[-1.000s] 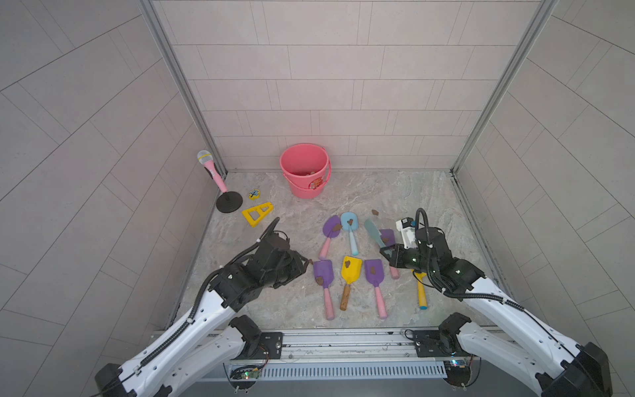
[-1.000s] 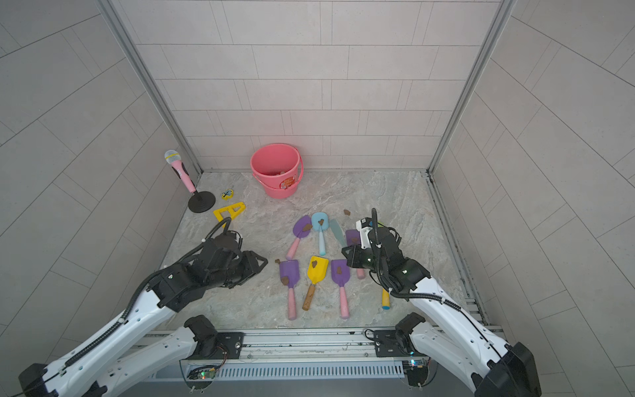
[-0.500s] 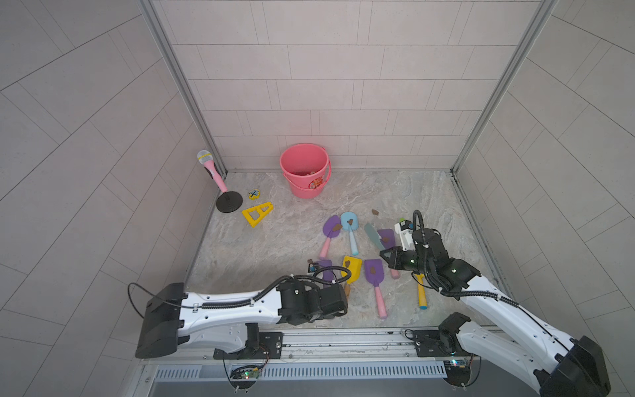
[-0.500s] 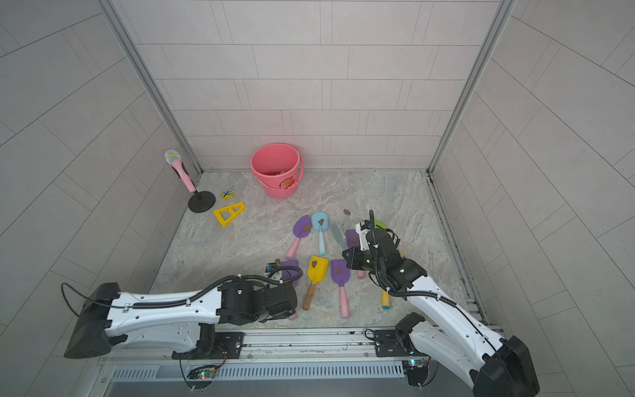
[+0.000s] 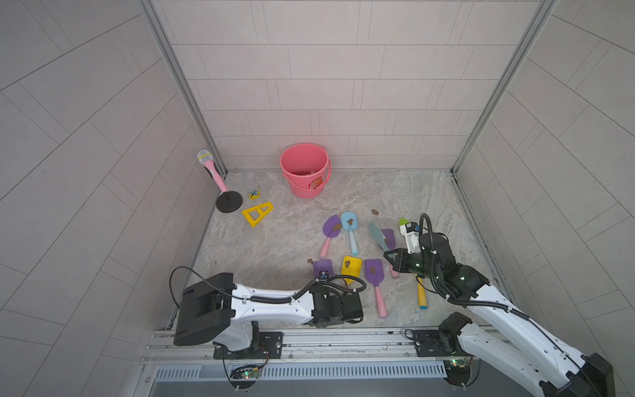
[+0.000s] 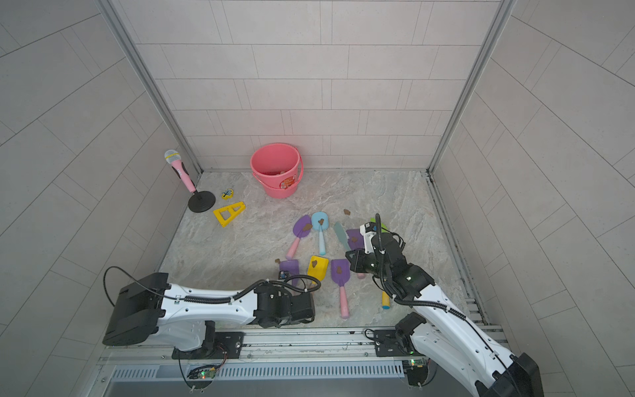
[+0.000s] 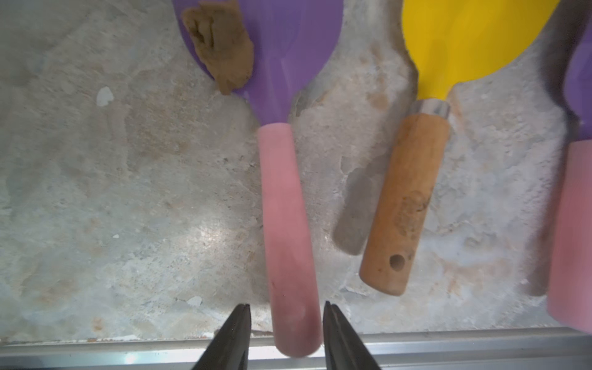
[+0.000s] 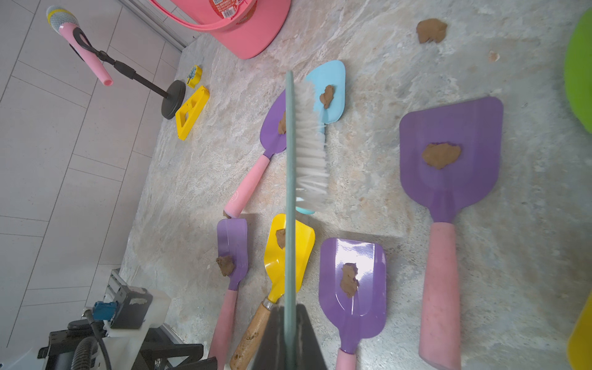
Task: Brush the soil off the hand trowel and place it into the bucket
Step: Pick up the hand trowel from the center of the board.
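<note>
Several hand trowels lie on the stone floor, each with a brown soil lump on its blade. The front-left purple hand trowel [image 5: 323, 268] has a pink handle [image 7: 285, 208] and soil [image 7: 221, 48] at its blade edge. My left gripper [image 7: 285, 306] is open, its jaws standing either side of that handle's end, with a gap on one side. In both top views the wrist hides its fingers. My right gripper [image 8: 290, 307] [image 5: 395, 257] is shut on a teal brush [image 8: 290, 160] with white bristles, held above the trowels. The pink bucket [image 5: 302, 187] stands at the back wall.
Beside the gripped-at trowel lie a yellow trowel with wooden handle [image 7: 413, 198] and another purple one [image 5: 374, 271]. A metal rail [image 7: 448, 342] borders the front edge. A toy microphone on a stand [image 5: 213, 172], a yellow triangle [image 5: 257, 213] and a green-white toy [image 5: 405, 227] stand further off.
My left arm has swung from the left side down along the front edge, bringing its jaws to the purple trowel's handle end. The right gripper with the brush has barely moved.
</note>
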Controlling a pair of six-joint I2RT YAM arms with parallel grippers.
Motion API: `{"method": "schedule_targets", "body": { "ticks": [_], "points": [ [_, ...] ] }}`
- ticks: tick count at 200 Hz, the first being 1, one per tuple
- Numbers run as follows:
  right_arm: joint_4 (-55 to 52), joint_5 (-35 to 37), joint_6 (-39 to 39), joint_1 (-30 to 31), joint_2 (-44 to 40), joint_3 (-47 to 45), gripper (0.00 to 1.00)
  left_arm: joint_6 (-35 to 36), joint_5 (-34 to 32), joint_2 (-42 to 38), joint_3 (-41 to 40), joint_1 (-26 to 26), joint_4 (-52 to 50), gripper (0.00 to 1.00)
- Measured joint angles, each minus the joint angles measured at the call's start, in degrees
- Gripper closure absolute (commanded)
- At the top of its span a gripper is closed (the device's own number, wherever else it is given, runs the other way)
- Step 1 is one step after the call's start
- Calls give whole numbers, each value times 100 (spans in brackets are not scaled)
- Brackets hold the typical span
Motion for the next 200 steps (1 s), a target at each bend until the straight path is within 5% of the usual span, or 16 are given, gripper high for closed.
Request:
{"method": "schedule_targets", "body": {
  "ticks": [121,200],
  "points": [
    [-24,7,-90,0,68,2,100,203,173,439,-11,238,321,58],
    [-31,7,-90,0,197,68,100,352,267,457,-116,365,356,74]
  ]
}}
